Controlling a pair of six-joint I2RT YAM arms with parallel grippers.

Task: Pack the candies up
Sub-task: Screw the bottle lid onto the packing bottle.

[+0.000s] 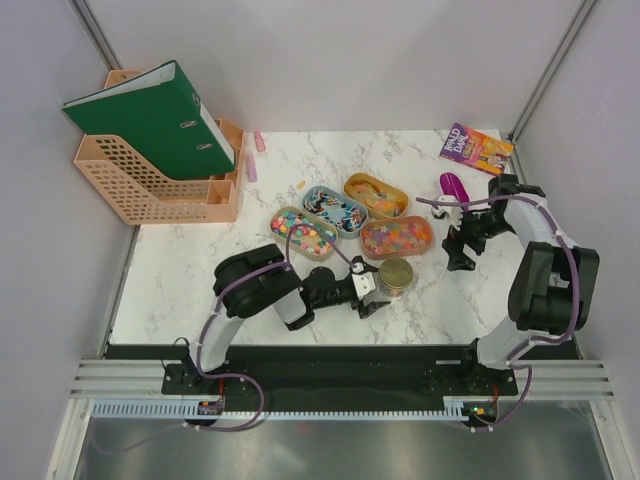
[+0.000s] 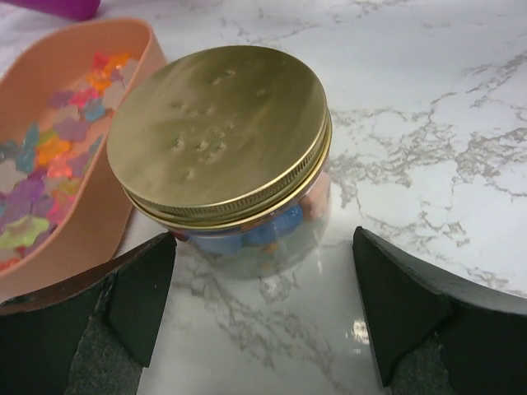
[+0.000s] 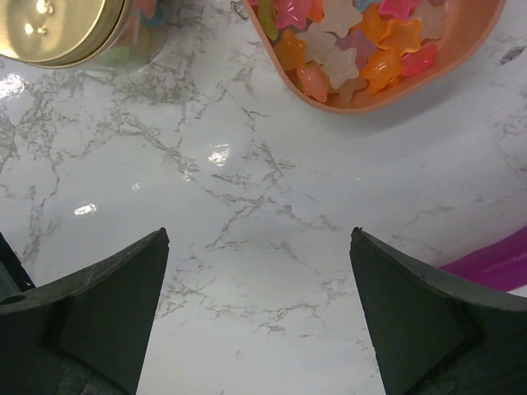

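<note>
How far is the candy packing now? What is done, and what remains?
Done: the jar holds some candies and its gold lid sits on it. In hand: nothing; the left end effector stands open at the jar, the right end effector open over the table. Left: four trays hold candies.

A white marble-patterned table fills the booth. Plain pale grey walls rise behind it and on both sides, joined by slanting metal corner posts. Along the table's near edge runs an aluminium rail, with a dull grey surface below. The light is even, and small glare spots lie on the tabletop.
</note>
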